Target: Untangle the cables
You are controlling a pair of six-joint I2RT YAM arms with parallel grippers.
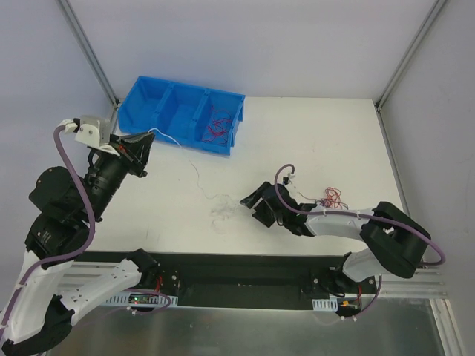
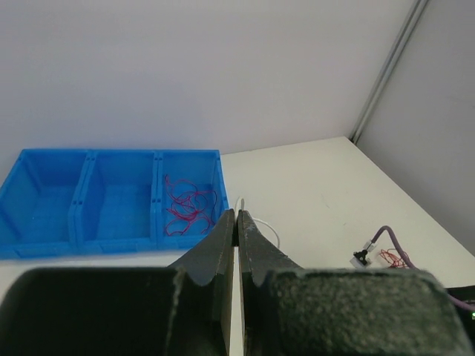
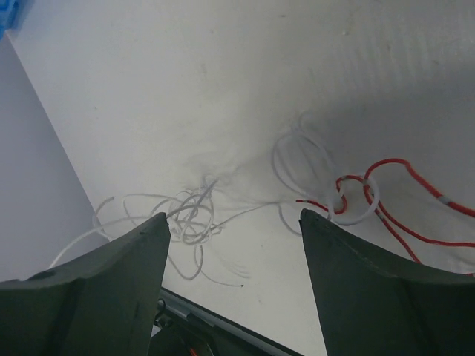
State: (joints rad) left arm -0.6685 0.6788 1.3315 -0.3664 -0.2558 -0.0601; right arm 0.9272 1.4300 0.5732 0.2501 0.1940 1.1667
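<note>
— Three lots of wire in sight. White tangle (image 3: 191, 219) lies on the table (image 1: 312, 141), lower centre of the top view, just ahead of the right gripper (image 3: 234, 222). Red wires (image 3: 397, 161) sit at the right of that wrist view, one white loop hooked through them. More red strands (image 2: 189, 208) rest in the rightmost compartment of the blue bin (image 2: 44, 248), upper left of the top view.

— Right gripper's state?

— Released. Fingers stand wide, nothing between them. It hangs low over the tangle, likely lined up to take a strand near the knot.

— And the left?

— Left gripper (image 2: 237, 216) is clenched, with a white wire (image 2: 242, 202) coming out at its tips. It is held high above the table.

— Why there?

— My reading: one end is drawn away so the strand can slide out of the knot while the other arm deals with the rest. The bin looks meant for freed wires, reds in one compartment.

— Does the held wire run into the tangle?

— Probably. The top view shows a faint white line trailing toward it, too thin to follow all the way.
</note>
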